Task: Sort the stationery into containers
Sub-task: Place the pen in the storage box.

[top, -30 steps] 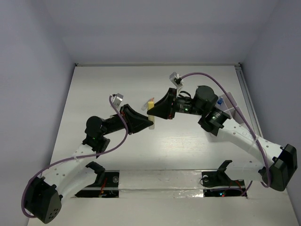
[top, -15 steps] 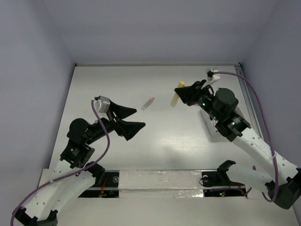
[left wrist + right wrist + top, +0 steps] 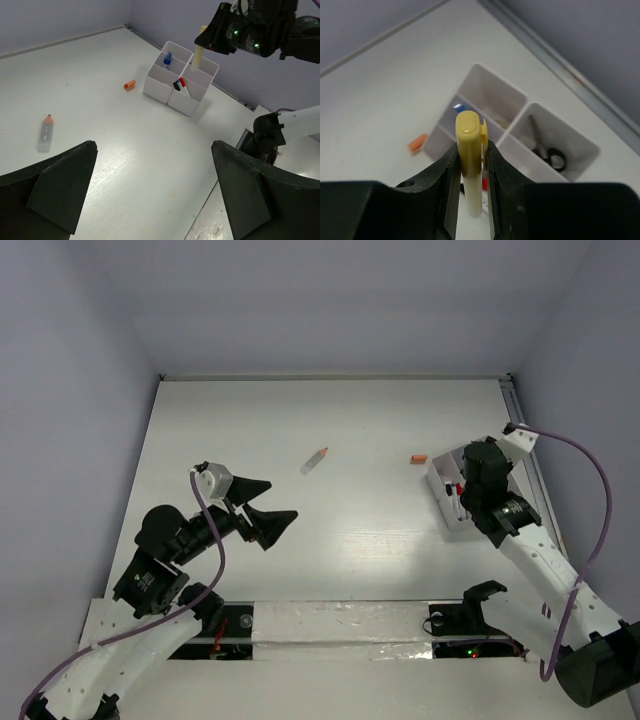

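Observation:
My right gripper point(image 3: 471, 150) is shut on a yellow marker point(image 3: 469, 145), held upright above the white containers point(image 3: 500, 79). Black-handled scissors point(image 3: 548, 151) lie in one compartment and a blue-tipped item point(image 3: 456, 106) in another. In the left wrist view the marker point(image 3: 198, 54) hangs from the right gripper point(image 3: 210, 42) over the containers point(image 3: 156, 86). My left gripper point(image 3: 154, 147) is open and holds nothing, above bare table. A white orange-capped tube point(image 3: 314, 461) lies mid-table. A small orange piece point(image 3: 418, 458) lies just left of the containers point(image 3: 445, 505).
A metal rail point(image 3: 522, 440) runs along the table's right edge, close behind the containers. Grey walls close in the table on the left, far and right sides. The arm bases point(image 3: 470, 615) stand at the near edge.
The left gripper let go of the yellow marker, opened wide and drew back to the near left. The right gripper carried the marker right, to above the containers.

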